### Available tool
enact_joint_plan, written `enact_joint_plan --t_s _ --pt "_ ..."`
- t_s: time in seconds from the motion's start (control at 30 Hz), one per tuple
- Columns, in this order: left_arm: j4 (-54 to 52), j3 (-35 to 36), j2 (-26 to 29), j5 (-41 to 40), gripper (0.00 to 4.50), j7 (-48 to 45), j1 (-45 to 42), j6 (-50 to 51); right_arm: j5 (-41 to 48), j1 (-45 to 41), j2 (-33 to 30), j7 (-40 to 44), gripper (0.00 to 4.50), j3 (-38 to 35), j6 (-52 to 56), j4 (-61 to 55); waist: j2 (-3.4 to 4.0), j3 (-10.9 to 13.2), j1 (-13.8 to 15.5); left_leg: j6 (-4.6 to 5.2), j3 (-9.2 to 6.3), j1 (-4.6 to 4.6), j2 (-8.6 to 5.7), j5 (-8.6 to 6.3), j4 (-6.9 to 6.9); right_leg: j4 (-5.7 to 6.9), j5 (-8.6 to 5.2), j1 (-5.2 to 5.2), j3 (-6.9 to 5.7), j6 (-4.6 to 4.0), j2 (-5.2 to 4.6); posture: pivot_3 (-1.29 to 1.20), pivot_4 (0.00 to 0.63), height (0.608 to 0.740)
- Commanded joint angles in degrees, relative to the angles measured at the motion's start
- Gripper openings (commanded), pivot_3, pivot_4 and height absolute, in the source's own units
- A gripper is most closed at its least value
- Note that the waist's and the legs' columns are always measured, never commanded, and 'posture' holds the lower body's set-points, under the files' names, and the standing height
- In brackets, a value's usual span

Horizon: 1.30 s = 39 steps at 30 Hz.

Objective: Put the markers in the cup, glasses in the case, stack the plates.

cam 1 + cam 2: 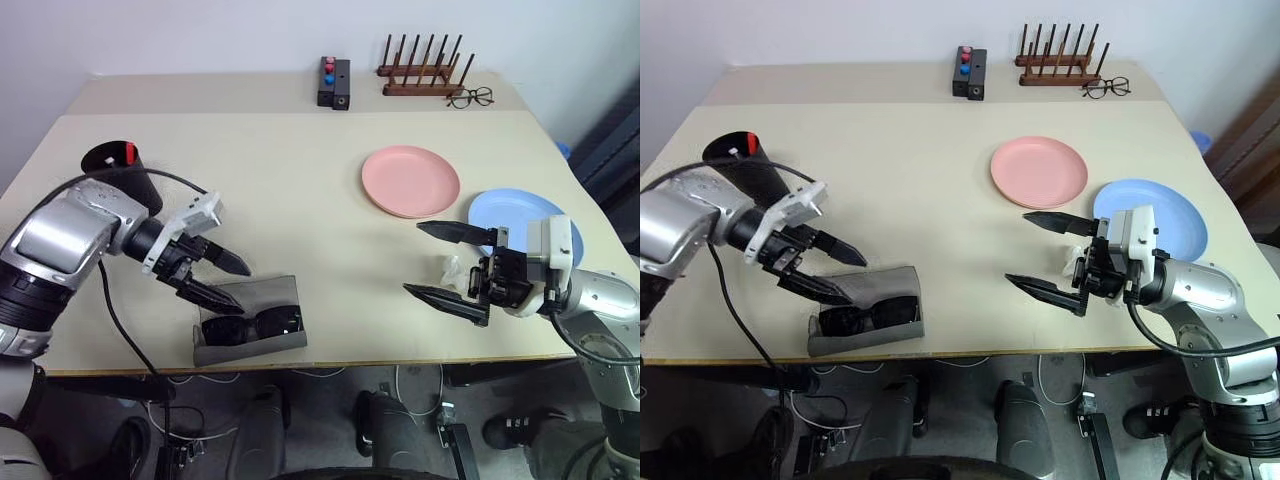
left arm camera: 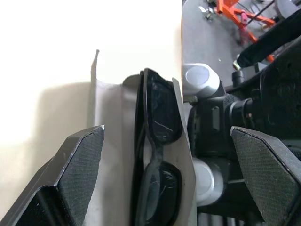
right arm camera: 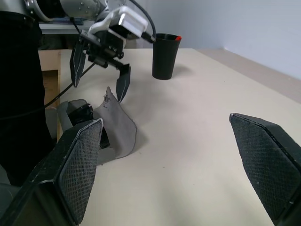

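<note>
The black sunglasses point(image 1: 252, 325) lie inside the open grey case point(image 1: 262, 294) near the table's front edge. My left gripper point(image 1: 243, 287) hovers just above the case, open, with nothing between its fingers. In the left wrist view the glasses point(image 2: 157, 155) rest against the case wall point(image 2: 110, 141). The black cup point(image 1: 128, 180) stands at the far left, a red marker cap point(image 1: 130, 153) poking above its rim. The pink plate point(image 1: 410, 180) and the blue plate point(image 1: 515, 212) lie apart, side by side on the right. My right gripper point(image 1: 412, 258) stands open and empty in front of the blue plate.
A black box with red and blue buttons point(image 1: 333, 82), a wooden peg rack point(image 1: 425, 70) and wire-framed spectacles point(image 1: 470, 97) sit along the back. A small pale scrap point(image 1: 450, 268) lies by the right gripper. The table's front edge point(image 1: 400, 362) runs just past the case.
</note>
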Motion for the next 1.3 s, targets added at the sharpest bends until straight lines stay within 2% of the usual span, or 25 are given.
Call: enact_joint_plan --t_s 0.03,0.13,0.17,0.2,0.33,0.43,0.47,0.6,0.77,1.3 --pt "2.96 1.15 1.71 0.62 4.44 -0.26 -3.14 -2.62 0.05 -0.78 0.28 -0.09 4.4 -0.6 -1.06 -0.37 0.0 0.0 -0.03 0.0 0.01 0.0 0.0 0.0 0.01 0.0 0.0 0.0 0.0 0.0 0.0 0.0 0.15 0.74" --pt "9.64 3.79 0.59 2.24 4.44 -0.19 -7.05 -5.45 -0.21 -0.89 0.3 -0.02 4.4 -0.49 -1.21 -0.08 -0.01 0.0 -0.02 0.0 0.0 0.0 0.0 0.0 0.0 0.01 0.0 0.0 0.0 0.0 0.0 0.0 0.15 0.74" --pt "12.41 4.77 -0.57 3.28 3.95 0.4 -8.39 -7.01 -0.3 -1.0 0.33 0.06 4.4 -0.4 -1.28 0.14 0.0 0.0 0.02 0.0 0.0 0.0 0.0 0.0 0.0 0.0 0.0 0.0 0.0 0.0 0.0 0.0 0.15 0.74" --pt "15.96 5.71 -2.24 5.02 3.72 2.17 -9.82 -10.41 -0.43 -1.15 0.38 0.12 4.4 -0.25 -1.38 0.36 -0.01 0.0 0.14 0.0 0.0 0.0 0.0 0.0 0.01 0.0 0.0 0.0 0.0 0.01 0.0 0.0 0.15 0.74" --pt "25.03 6.92 -7.69 11.49 1.73 7.26 -12.34 -21.87 -0.99 -2.13 0.79 0.34 4.4 0.58 -1.8 1.29 -0.01 0.0 0.04 0.0 0.0 -0.01 -0.02 0.0 0.06 0.0 0.01 0.05 -0.01 0.0 -0.01 0.0 0.15 0.74" --pt "23.37 6.34 -9.45 13.48 0.28 7.2 -9.05 -23.9 -1.19 -2.88 1.05 0.41 4.4 0.88 -1.92 1.73 -0.01 0.0 -0.03 0.0 0.02 -0.01 -0.01 0.0 0.03 0.0 0.03 0.04 0.0 -0.01 0.0 0.0 0.15 0.74" --pt "22.3 6.31 -10.02 14.08 0.06 7.56 -7.45 -24.91 -1.24 -3.04 1.07 0.43 4.4 0.95 -1.98 1.86 -0.01 0.0 -0.15 0.0 0.02 -0.01 -0.01 0.0 0.02 0.0 0.03 0.04 0.0 -0.01 0.0 0.0 0.15 0.74" --pt "16.48 6.16 -10.94 15.51 0.06 8.38 0.13 -26.08 -1.2 -3.1 1.0 0.28 4.4 0.98 -2.14 1.76 -0.01 0.0 -0.17 0.01 0.03 0.02 -0.01 0.01 -0.05 0.04 0.03 0.0 0.0 -0.01 0.0 0.0 0.15 0.74" --pt "8.76 5.67 -9.55 16.62 0.06 7.38 7.98 -24.67 -1.04 -2.55 0.86 -0.04 4.4 0.73 -2.01 1.12 -0.01 0.0 0.04 0.0 0.03 0.01 -0.01 0.01 -0.02 0.04 0.03 0.01 0.01 -0.02 0.0 0.0 0.15 0.74" --pt "-6.4 8.4 -6.78 11.4 0.06 5.5 9.9 -12.05 -1.15 -2.35 0.8 -0.65 4.4 0.64 -2.01 0.65 0.0 -0.01 -0.07 0.0 0.02 0.02 -0.01 0.0 0.0 0.02 0.02 0.03 0.01 -0.01 0.0 0.0 0.15 0.74"
